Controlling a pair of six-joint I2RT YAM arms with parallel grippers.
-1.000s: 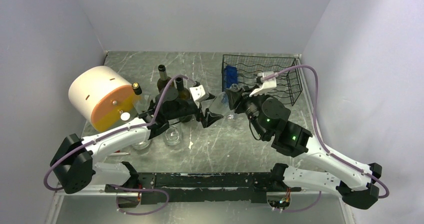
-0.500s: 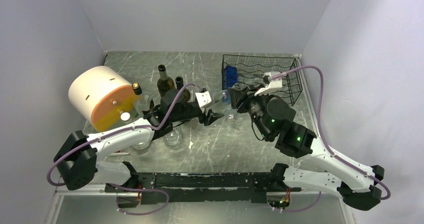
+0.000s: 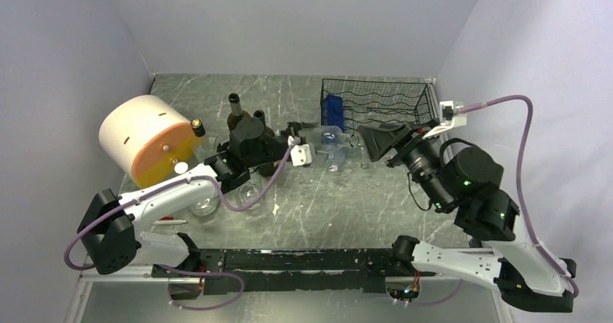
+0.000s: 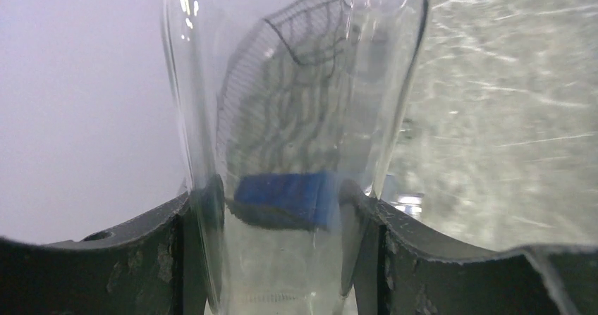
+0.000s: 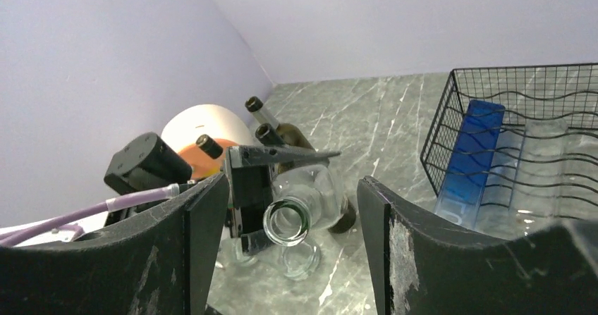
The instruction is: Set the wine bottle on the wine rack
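A: Biggest things first. Where does it all sit?

B: On the grey marbled table (image 3: 318,211), the black wire wine rack with wavy tiers (image 3: 374,83) stands at 1 o'clock. The clear glass wine bottle (image 5: 308,192) is held on its side over the table's middle. The rack is at 2 o'clock from it, and they are not touching.

A: Who has it?

B: The left jaws are clamped on its body. Its open mouth points to 3 o'clock at the right jaws, which stand apart with nothing between them.

A: How should the placing go?

B: I'd turn the bottle so its length runs 12 to 6, the way the blue bottle (image 3: 332,110) lies. Then hold it level and lower it into a trough until the wires carry it before releasing. A grip on smooth glass may let it swivel.

A: What can't you tell?

B: I can't tell which troughs are free. Beside the blue bottle lie pale clear shapes, possibly more bottles. The left wrist view is mostly glass, and the left arm hides part of the dark green bottles (image 3: 235,117) at 11 o'clock.
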